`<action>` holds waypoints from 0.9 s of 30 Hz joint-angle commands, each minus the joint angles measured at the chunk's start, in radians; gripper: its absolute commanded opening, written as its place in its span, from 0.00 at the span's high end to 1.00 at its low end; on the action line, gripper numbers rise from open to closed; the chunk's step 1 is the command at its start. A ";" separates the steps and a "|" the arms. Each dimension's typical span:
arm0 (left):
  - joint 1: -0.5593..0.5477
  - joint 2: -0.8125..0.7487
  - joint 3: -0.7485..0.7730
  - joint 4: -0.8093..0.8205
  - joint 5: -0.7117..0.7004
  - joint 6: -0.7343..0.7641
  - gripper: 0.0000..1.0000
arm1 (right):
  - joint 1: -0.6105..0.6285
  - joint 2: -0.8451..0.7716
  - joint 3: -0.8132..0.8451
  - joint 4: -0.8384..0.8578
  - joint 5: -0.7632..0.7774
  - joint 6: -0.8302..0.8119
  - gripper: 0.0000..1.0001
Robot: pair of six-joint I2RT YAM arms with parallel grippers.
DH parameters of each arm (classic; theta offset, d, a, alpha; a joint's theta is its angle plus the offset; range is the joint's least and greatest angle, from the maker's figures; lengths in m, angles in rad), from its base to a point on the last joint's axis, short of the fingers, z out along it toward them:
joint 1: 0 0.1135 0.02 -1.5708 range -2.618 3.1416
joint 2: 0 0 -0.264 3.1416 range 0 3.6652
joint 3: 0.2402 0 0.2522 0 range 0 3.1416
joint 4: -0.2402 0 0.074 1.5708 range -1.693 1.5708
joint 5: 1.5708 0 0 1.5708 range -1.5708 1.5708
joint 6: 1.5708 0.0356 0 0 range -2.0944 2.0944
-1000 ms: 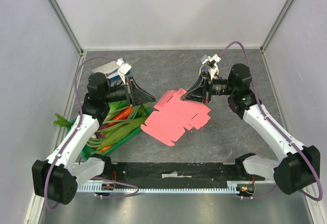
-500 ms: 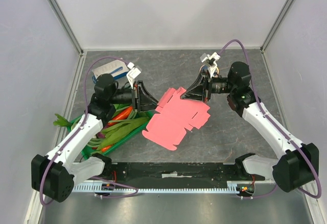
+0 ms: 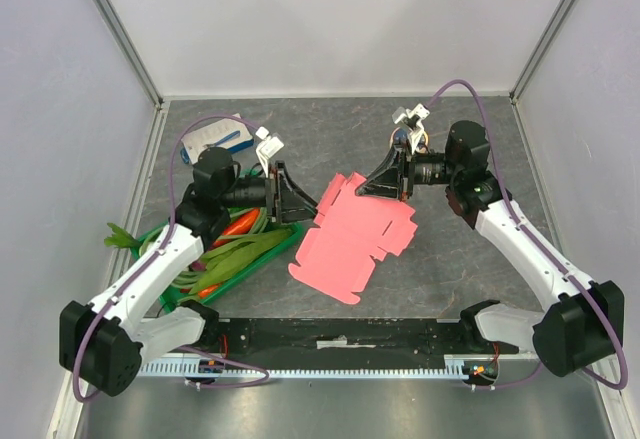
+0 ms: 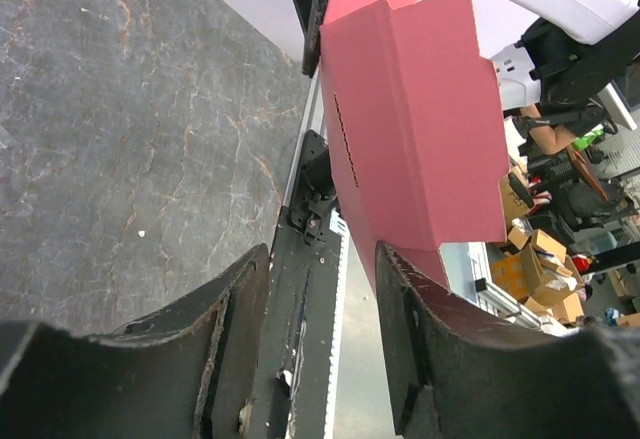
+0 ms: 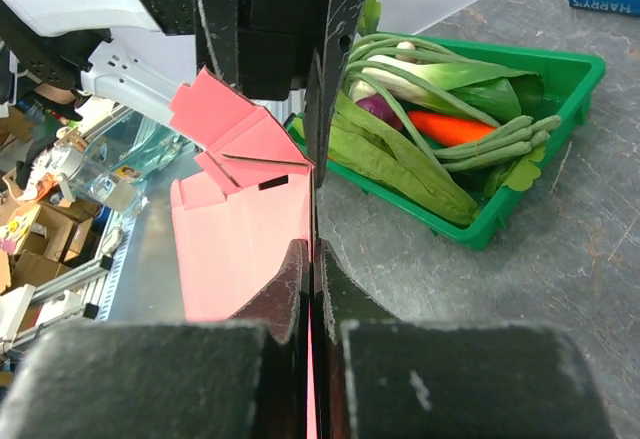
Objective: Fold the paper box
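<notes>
Bright, even light from overhead fills the top view right now, just soft shadows on the grey table (image 3: 450, 269), no glare, the pink paper box (image 5: 240, 249) vivid in the right wrist view, while the dark fingers (image 4: 450, 359) of the left gripper (image 4: 320, 254) blur out along the bottom of the left wrist frame.

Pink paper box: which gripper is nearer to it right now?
Right. The right gripper is shut on the paper box at its far edge, the card pinched between its fingers. The left gripper is open beside the box's left edge, not gripping it.
</notes>
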 commanded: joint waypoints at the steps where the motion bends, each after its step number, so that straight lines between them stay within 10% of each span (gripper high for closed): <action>1: -0.073 -0.024 0.038 0.005 -0.061 0.033 0.45 | -0.007 0.003 0.021 -0.009 0.107 -0.031 1.00; 6: -0.141 -0.050 0.076 -0.189 -0.384 0.131 0.46 | -0.004 -0.013 0.024 -0.086 0.158 -0.080 1.00; 14: -0.146 -0.102 -0.153 0.004 -0.700 0.024 0.43 | 0.028 -0.048 0.038 -0.417 0.447 -0.380 1.00; 27: -0.202 0.036 -0.216 0.288 -0.697 0.101 0.41 | 0.058 0.003 -0.048 -0.487 0.601 -0.446 1.00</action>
